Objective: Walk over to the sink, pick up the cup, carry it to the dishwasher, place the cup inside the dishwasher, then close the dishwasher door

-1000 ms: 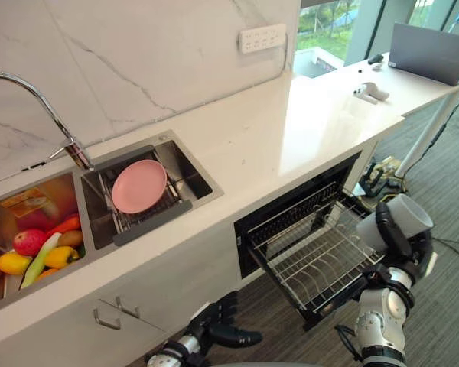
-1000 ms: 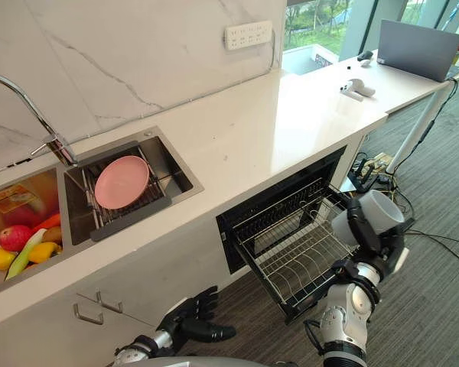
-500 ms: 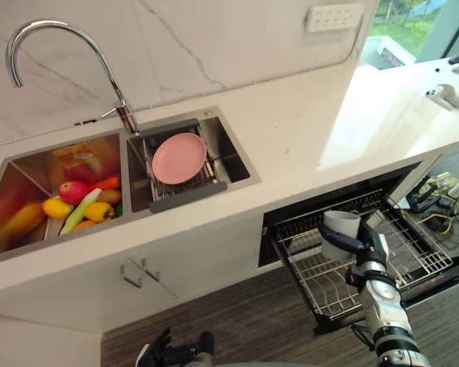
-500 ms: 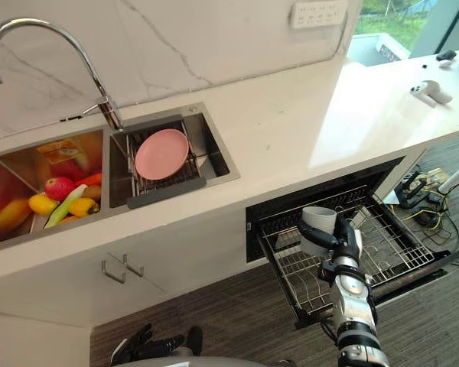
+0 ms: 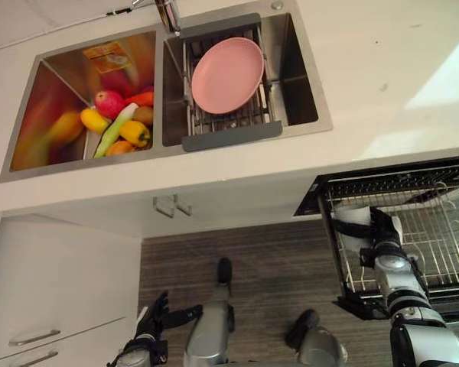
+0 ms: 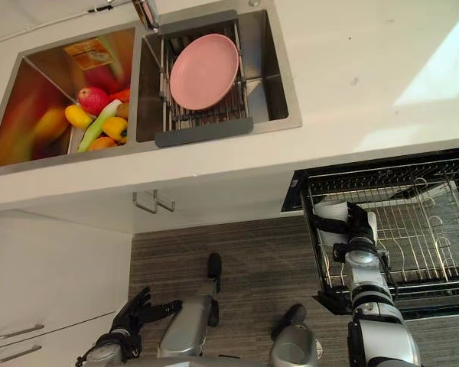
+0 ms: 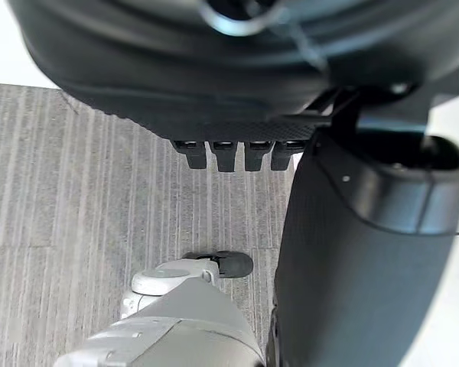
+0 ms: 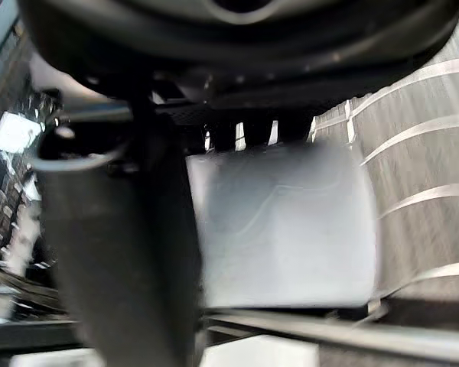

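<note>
Head views look down on a white stone surface (image 5: 367,69) with a steel double sink (image 5: 321,122) set in it. A round pink plate (image 5: 228,74) lies on a wire drainer (image 5: 214,121) in the sink's right basin, and coloured fruit and vegetables (image 5: 115,122) lie in the left one. Below the surface's edge, at the right, a wire dishwasher rack (image 5: 436,245) stands pulled out. The right hand (image 5: 381,228) has its dark fingers wrapped round a pale grey cup (image 6: 330,210) over the rack's left end; whether the cup touches the wires cannot be told. The left hand (image 6: 134,310) hangs low above the grey striped floor (image 5: 252,252), fingers loose and spread, holding nothing. The left wrist view gives that hand's dark bulk with the floor beyond it. In the right wrist view the cup sits clamped between thumb and fingers (image 8: 256,131), with rack wires beside it.
</note>
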Robot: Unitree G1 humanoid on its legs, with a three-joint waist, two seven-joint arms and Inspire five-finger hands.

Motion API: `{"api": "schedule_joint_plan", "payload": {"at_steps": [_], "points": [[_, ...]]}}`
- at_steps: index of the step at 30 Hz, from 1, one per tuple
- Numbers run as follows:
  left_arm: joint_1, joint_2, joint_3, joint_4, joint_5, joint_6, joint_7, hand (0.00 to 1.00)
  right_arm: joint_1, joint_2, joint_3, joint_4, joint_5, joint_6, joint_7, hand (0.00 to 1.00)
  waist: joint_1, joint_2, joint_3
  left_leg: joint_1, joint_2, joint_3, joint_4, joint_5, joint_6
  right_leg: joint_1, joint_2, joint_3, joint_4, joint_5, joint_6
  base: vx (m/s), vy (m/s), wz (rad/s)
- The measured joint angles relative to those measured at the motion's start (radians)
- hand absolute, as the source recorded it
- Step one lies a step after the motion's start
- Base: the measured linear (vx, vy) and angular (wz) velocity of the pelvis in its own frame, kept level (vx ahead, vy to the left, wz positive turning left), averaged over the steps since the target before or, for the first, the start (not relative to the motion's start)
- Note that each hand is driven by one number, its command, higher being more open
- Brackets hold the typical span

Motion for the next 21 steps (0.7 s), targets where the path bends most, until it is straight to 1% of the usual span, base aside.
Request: {"api": "schedule_joint_plan", "payload": {"at_steps": [3,5,7,9,10,11,12,13,14,15,16,17,18,19,20,21], "points": [[0.000,-0.001,-0.004,0.003,-0.002,0.000,-0.009,1.00,0.005,0.001,0.000,0.000,0.001,0.024,-0.003,1.00,0.000,0.000,0.000,0.006,-0.009,0.012,0.000,0.003,-0.004,-0.008,-0.012,0.026,0.026,-0.018,-0.008,0.01,-0.052,0.03],[0.000,-0.003,-0.004,0.006,-0.002,0.000,-0.011,1.00,0.010,0.003,0.000,-0.007,0.004,0.026,-0.014,1.00,0.000,0.001,-0.001,0.014,-0.012,0.020,0.000,0.004,-0.006,-0.008,-0.013,0.047,0.027,-0.020,-0.005,0.03,-0.046,-0.06],[0.000,-0.009,-0.004,0.011,-0.004,0.000,-0.012,1.00,0.029,0.011,0.000,-0.052,0.010,0.027,-0.030,1.00,0.000,0.003,-0.002,0.026,-0.014,0.042,0.000,0.005,-0.008,-0.006,-0.016,0.071,0.028,-0.017,0.001,0.02,-0.042,-0.16],[0.000,-0.016,-0.004,0.022,-0.021,0.000,-0.011,1.00,0.078,0.038,-0.001,-0.151,0.004,0.027,-0.072,1.00,-0.002,0.005,-0.003,0.042,-0.015,0.067,0.000,0.005,-0.008,0.001,-0.019,0.085,0.023,-0.017,0.003,0.01,-0.035,-0.20],[0.001,-0.027,-0.003,0.037,-0.042,0.000,-0.010,1.00,0.137,0.067,-0.004,-0.264,-0.021,0.026,-0.122,1.00,-0.009,0.007,-0.006,0.056,-0.016,0.076,0.000,0.005,-0.008,0.012,-0.020,0.093,0.016,-0.015,0.005,0.00,-0.036,-0.16],[0.003,-0.034,0.000,0.040,-0.042,0.002,-0.010,1.00,0.171,0.076,-0.005,-0.322,-0.022,0.026,-0.142,1.00,-0.012,0.008,-0.008,0.061,-0.016,0.081,0.001,0.005,-0.008,0.015,-0.022,0.096,0.014,-0.015,0.006,-0.01,-0.041,-0.18],[0.010,-0.045,0.007,0.041,-0.042,0.004,-0.009,1.00,0.212,0.094,-0.020,-0.404,-0.023,0.026,-0.164,1.00,-0.016,0.007,-0.017,0.065,-0.015,0.093,0.001,0.005,-0.008,0.015,-0.024,0.103,0.012,-0.014,0.007,-0.02,-0.023,-0.23],[0.027,-0.061,0.025,0.043,-0.042,0.004,-0.010,1.00,0.275,0.137,-0.061,-0.535,-0.023,0.024,-0.195,1.00,-0.026,0.003,-0.032,0.076,-0.014,0.122,0.001,0.006,-0.008,0.015,-0.028,0.119,0.007,-0.013,0.009,-0.02,-0.019,-0.28],[0.034,-0.068,0.039,0.044,-0.042,0.004,-0.010,1.00,0.299,0.156,-0.080,-0.583,-0.023,0.019,-0.205,1.00,-0.029,-0.001,-0.039,0.081,-0.014,0.132,0.001,0.006,-0.008,0.015,-0.030,0.126,0.005,-0.013,0.010,-0.02,-0.007,-0.33],[0.050,-0.077,0.058,0.051,-0.040,0.004,-0.008,1.00,0.358,0.200,-0.123,-0.671,-0.021,0.001,-0.218,1.00,-0.037,-0.011,-0.062,0.087,-0.014,0.158,0.001,0.006,-0.008,0.013,-0.034,0.137,-0.001,-0.016,0.011,-0.01,-0.006,-0.24],[0.058,-0.081,0.068,0.054,-0.040,0.004,-0.009,1.00,0.386,0.225,-0.145,-0.712,-0.018,-0.016,-0.222,1.00,-0.043,-0.018,-0.070,0.092,-0.015,0.178,0.003,0.006,-0.008,0.016,-0.034,0.142,-0.004,-0.018,0.010,-0.01,-0.009,-0.24],[0.064,-0.089,0.100,0.073,-0.039,0.003,-0.009,1.00,0.456,0.288,-0.197,-0.822,0.020,-0.058,-0.223,1.00,-0.064,-0.035,-0.079,0.102,-0.016,0.232,0.022,0.006,-0.008,0.036,-0.038,0.147,-0.009,-0.017,0.013,-0.02,-0.013,-0.14],[0.065,-0.095,0.126,0.082,-0.038,0.003,-0.008,1.00,0.502,0.323,-0.225,-0.883,0.060,-0.086,-0.221,1.00,-0.079,-0.048,-0.085,0.102,-0.017,0.274,0.042,0.006,-0.007,0.046,-0.042,0.147,-0.010,-0.017,0.013,-0.03,-0.014,-0.10],[0.068,-0.098,0.139,0.083,-0.033,0.003,-0.006,1.00,0.530,0.343,-0.243,-0.916,0.093,-0.110,-0.215,1.00,-0.085,-0.055,-0.089,0.102,-0.016,0.308,0.054,0.006,-0.006,0.054,-0.044,0.146,-0.010,-0.018,0.013,-0.05,-0.015,-0.02],[0.072,-0.110,0.164,0.083,-0.017,0.003,-0.005,1.00,0.579,0.380,-0.279,-0.976,0.146,-0.154,-0.210,1.00,-0.102,-0.067,-0.097,0.106,-0.015,0.368,0.072,0.009,0.011,0.069,-0.047,0.144,-0.013,-0.019,0.014,-0.06,-0.009,-0.01],[0.079,-0.126,0.170,0.083,-0.017,0.006,-0.001,1.00,0.620,0.409,-0.305,-1.032,0.165,-0.196,-0.220,1.00,-0.118,-0.070,-0.112,0.113,-0.015,0.415,0.079,0.007,0.024,0.084,-0.047,0.140,-0.022,-0.020,0.015,-0.06,-0.001,-0.03]]}}
